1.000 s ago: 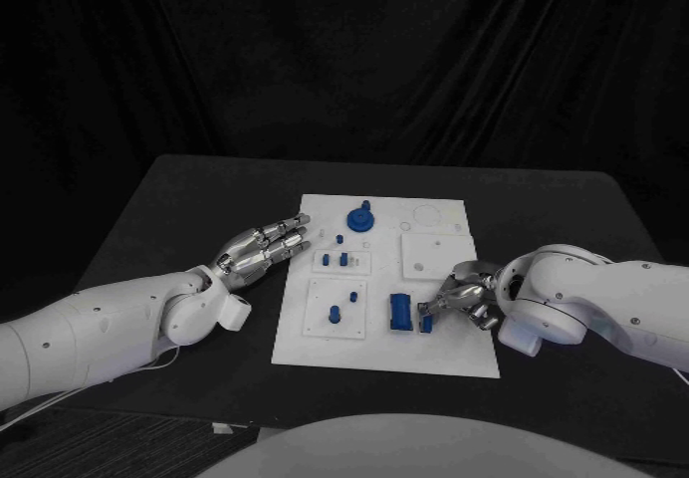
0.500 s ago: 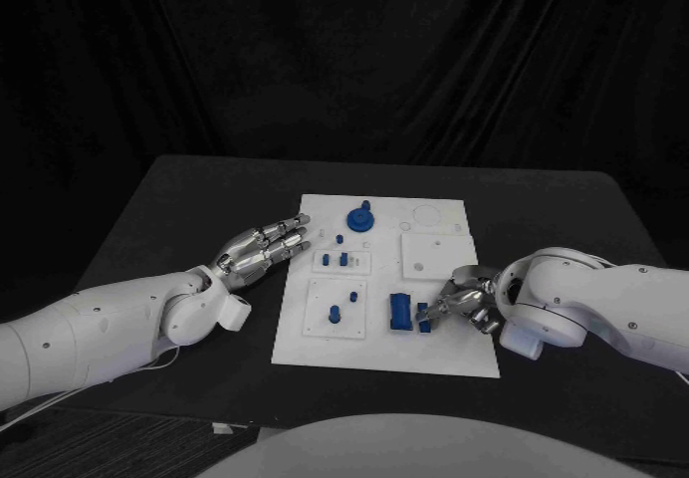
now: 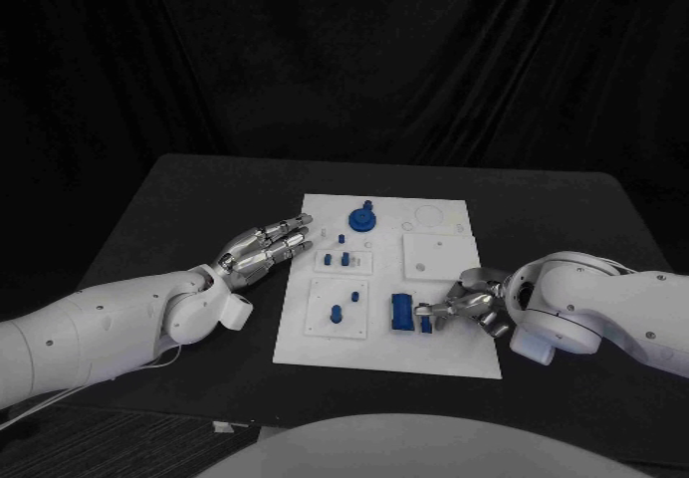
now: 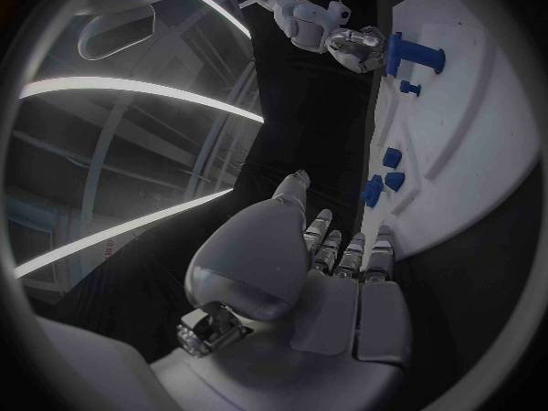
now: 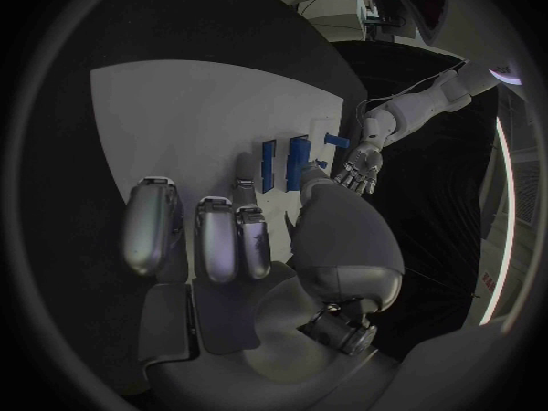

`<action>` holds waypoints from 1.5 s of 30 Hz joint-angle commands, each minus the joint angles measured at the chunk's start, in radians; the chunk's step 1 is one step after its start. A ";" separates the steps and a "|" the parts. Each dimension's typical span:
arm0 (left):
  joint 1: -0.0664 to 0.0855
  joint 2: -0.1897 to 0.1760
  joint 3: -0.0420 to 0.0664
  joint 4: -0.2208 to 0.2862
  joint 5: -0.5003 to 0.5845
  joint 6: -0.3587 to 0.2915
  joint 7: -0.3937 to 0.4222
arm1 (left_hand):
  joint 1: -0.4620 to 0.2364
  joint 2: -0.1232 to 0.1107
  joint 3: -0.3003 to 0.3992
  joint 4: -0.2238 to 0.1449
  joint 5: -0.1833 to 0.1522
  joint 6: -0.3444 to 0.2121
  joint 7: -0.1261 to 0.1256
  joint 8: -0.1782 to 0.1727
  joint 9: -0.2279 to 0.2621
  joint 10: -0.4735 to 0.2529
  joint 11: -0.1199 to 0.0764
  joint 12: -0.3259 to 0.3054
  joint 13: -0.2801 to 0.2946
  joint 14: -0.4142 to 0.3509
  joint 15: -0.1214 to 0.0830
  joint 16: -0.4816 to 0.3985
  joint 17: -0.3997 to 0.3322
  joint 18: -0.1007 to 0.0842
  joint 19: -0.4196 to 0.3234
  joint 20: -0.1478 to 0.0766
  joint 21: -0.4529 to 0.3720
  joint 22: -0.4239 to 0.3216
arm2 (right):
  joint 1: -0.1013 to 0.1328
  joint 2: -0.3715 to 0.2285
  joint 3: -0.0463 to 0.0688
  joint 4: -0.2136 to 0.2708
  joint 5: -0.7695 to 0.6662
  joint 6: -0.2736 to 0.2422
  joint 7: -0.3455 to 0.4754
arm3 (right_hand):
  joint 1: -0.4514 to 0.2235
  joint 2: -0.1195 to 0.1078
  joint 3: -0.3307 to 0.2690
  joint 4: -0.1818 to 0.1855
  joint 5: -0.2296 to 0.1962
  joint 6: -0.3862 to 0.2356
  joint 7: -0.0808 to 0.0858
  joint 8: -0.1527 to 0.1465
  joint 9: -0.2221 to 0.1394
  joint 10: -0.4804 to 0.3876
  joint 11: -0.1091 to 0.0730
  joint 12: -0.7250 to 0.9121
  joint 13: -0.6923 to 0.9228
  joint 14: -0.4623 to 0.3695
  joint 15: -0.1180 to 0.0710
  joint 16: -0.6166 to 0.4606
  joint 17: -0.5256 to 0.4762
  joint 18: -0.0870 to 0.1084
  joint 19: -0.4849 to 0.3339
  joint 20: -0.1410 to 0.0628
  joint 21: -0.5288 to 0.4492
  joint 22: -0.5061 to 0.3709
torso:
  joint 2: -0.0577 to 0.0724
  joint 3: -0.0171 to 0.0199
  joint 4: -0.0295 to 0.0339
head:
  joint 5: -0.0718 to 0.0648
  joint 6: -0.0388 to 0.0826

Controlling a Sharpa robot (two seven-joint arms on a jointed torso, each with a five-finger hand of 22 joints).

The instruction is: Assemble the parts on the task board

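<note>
The white task board lies in the middle of the black worktop. The left hand rests at the board's left edge, fingers stretched out and apart, holding nothing. The right hand sits over the board's right side, near its front, fingertips at a blue block; it does not grip the block. A round blue part stands near the board's far edge.
</note>
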 commanded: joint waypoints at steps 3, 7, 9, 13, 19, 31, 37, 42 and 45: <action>-0.004 0.001 -0.001 0.000 0.002 0.012 -0.005 | 0.002 0.010 0.004 0.001 0.003 0.000 0.003 0.003 0.000 -0.001 0.005 0.000 -0.002 0.001 0.008 0.003 0.001 0.018 -0.001 0.004 0.005 -0.001 | 0.021 -0.032 0.000 0.031 -0.018 -0.067 0.023 | -0.030 -0.019 -0.052 0.030 -0.004 0.007 -0.005 0.014 0.003 0.105 0.004 0.004 0.263 0.060 -0.001 0.005 0.017 0.006 0.006 0.005 0.002 0.173 | 0.000 -0.0001 -0.0002 | -0.001 0.000; -0.004 0.002 -0.001 -0.001 0.002 0.012 -0.004 | 0.001 0.012 0.005 0.001 0.004 0.000 0.003 0.003 0.000 -0.001 0.006 0.001 -0.002 0.001 0.008 0.003 0.001 0.018 -0.001 0.004 0.005 -0.001 | 0.044 -0.053 0.000 0.051 -0.010 -0.107 0.054 | -0.096 0.024 -0.095 0.030 -0.001 0.019 -0.015 0.060 0.033 0.105 -0.005 0.004 0.263 0.064 -0.008 0.016 0.038 0.004 0.010 -0.001 0.012 0.175 | 0.000 0.0000 -0.0002 | 0.000 0.000; -0.005 0.002 -0.001 -0.001 0.002 0.011 -0.002 | 0.001 0.012 0.005 0.001 0.004 0.000 0.003 0.003 0.000 -0.001 0.006 0.001 -0.002 0.001 0.008 0.003 0.001 0.018 -0.001 0.004 0.005 -0.001 | 0.054 -0.065 0.000 0.060 -0.006 -0.133 0.079 | -0.123 0.027 -0.108 0.030 0.001 0.015 -0.020 0.093 0.059 0.105 -0.009 0.004 0.263 0.066 -0.011 0.022 0.050 0.002 0.014 -0.004 0.022 0.178 | 0.000 0.0000 -0.0001 | 0.001 0.000; -0.005 0.001 -0.001 0.000 0.002 0.006 0.004 | 0.001 0.012 0.006 0.002 0.005 0.000 0.003 0.003 0.000 -0.001 0.006 0.001 -0.002 0.001 0.008 0.003 0.001 0.018 -0.001 0.004 0.005 0.000 | 0.066 -0.082 0.000 0.071 0.009 -0.174 0.135 | -0.190 0.092 -0.133 0.028 0.016 0.003 -0.026 0.138 0.096 0.105 -0.014 0.004 0.263 0.069 -0.015 0.031 0.069 -0.001 0.018 -0.008 0.036 0.182 | -0.001 0.0001 0.0002 | -0.001 0.000; -0.005 -0.003 -0.001 0.007 0.002 -0.009 0.035 | -0.008 0.014 0.005 0.009 0.004 0.002 0.001 0.004 0.000 0.003 0.006 0.005 0.000 0.003 0.008 0.006 0.002 0.018 -0.001 0.002 0.005 -0.001 | 0.071 -0.087 0.000 0.067 0.027 -0.227 0.282 | -0.315 0.203 -0.211 0.026 -0.005 -0.040 -0.013 0.091 0.056 0.105 -0.004 0.004 0.263 0.069 -0.009 0.036 0.075 -0.003 0.019 -0.006 0.049 0.184 | -0.001 -0.0002 0.0004 | -0.006 0.000; -0.005 -0.023 -0.001 0.061 -0.042 -0.102 0.227 | -0.167 -0.077 -0.151 0.161 -0.292 0.032 -0.015 0.012 0.002 0.028 -0.001 0.042 0.007 -0.004 -0.088 -0.007 -0.003 0.019 -0.024 -0.082 -0.011 -0.052 | 0.025 -0.083 0.000 -0.009 0.305 -0.347 0.919 | -0.135 0.228 -0.308 0.027 0.005 -0.141 0.084 -0.088 -0.195 -0.831 0.231 -0.911 -0.519 -0.829 0.259 -0.791 -0.848 0.034 -0.755 0.183 -1.058 -0.268 | -0.004 0.0005 -0.0020 | -0.008 0.000; -0.005 -0.036 -0.001 0.093 -0.096 -0.168 0.271 | -0.167 -0.119 -0.123 0.161 -0.309 0.002 -0.055 -0.002 -0.002 0.009 -0.044 0.021 0.002 -0.004 -0.141 -0.007 -0.003 0.019 -0.028 -0.129 -0.014 -0.066 | -0.005 -0.070 -0.001 -0.060 0.409 -0.264 1.123 | -0.082 0.081 -0.110 0.027 0.002 -0.444 -0.051 -0.186 -0.354 -1.293 0.172 -1.291 -0.947 -1.394 0.215 -1.276 -1.181 0.027 -1.429 0.199 -1.232 -1.115 | -0.002 0.0037 -0.0043 | -0.006 0.000; -0.005 -0.046 -0.001 0.112 -0.109 -0.197 0.286 | -0.170 -0.131 -0.108 0.162 -0.307 -0.019 -0.070 -0.011 -0.005 0.002 -0.057 0.012 0.000 -0.004 -0.147 -0.007 -0.003 0.019 -0.029 -0.137 -0.015 -0.070 | -0.019 -0.064 -0.001 -0.081 0.433 -0.245 1.200 | -0.028 0.081 -0.100 0.030 0.012 -0.611 -0.119 -0.199 -0.445 -1.402 0.088 -1.360 -1.109 -1.455 0.145 -1.385 -1.255 0.066 -1.464 0.183 -1.245 -1.252 | 0.000 0.0039 -0.0040 | -0.008 0.000; -0.005 -0.055 -0.001 0.126 -0.112 -0.220 0.297 | -0.174 -0.142 -0.100 0.162 -0.308 -0.020 -0.080 -0.015 -0.005 0.002 -0.065 0.010 0.000 -0.004 -0.155 -0.007 -0.003 0.019 -0.029 -0.148 -0.015 -0.070 | -0.023 -0.060 -0.001 -0.089 0.439 -0.242 1.225 | -0.015 0.095 -0.098 0.030 0.019 -0.614 -0.117 -0.198 -0.459 -1.409 0.081 -1.353 -1.134 -1.457 0.141 -1.392 -1.262 0.080 -1.465 0.183 -1.246 -1.261 | 0.000 0.0045 -0.0030 | -0.009 0.000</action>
